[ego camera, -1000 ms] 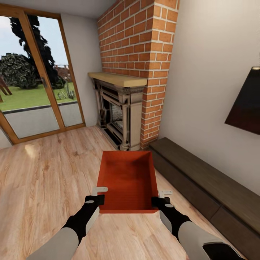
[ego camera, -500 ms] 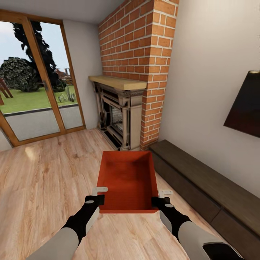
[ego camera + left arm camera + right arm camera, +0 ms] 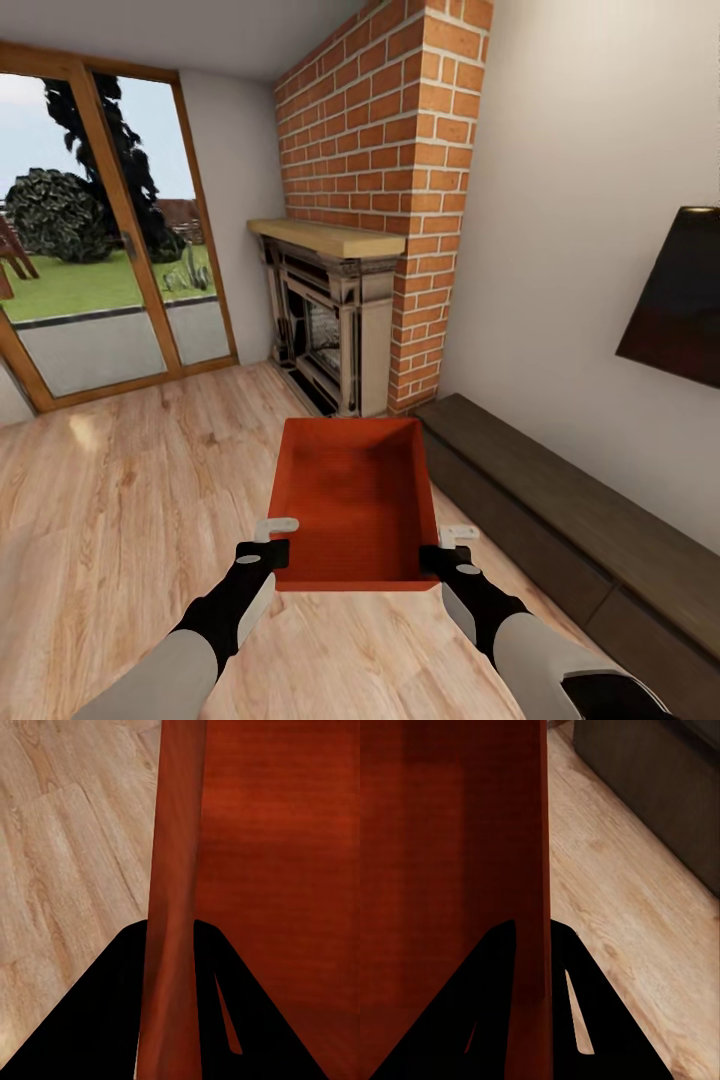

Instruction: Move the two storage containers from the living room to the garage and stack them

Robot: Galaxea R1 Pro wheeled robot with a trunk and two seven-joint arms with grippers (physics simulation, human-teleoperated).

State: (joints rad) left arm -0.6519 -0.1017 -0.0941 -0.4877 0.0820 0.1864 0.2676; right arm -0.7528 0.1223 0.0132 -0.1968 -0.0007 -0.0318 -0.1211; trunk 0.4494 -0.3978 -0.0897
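Currently I hold one storage container [image 3: 352, 500] off the wood plank floor [image 3: 130, 520], between the left gripper [image 3: 268, 548] and right gripper [image 3: 445, 552]; each gripper's jaws are clamped on a side wall near the near corners. Risk: near-end grips may let the far end sag, and turning could strike the brick fireplace [image 3: 335, 320] or low bench [image 3: 560, 520]. The container is empty.

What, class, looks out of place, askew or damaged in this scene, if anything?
Nothing stands out. The storage container is held level above the wood floor, the left gripper and right gripper each clamped on a side wall. It is empty and intact; the fireplace looks ordinary.
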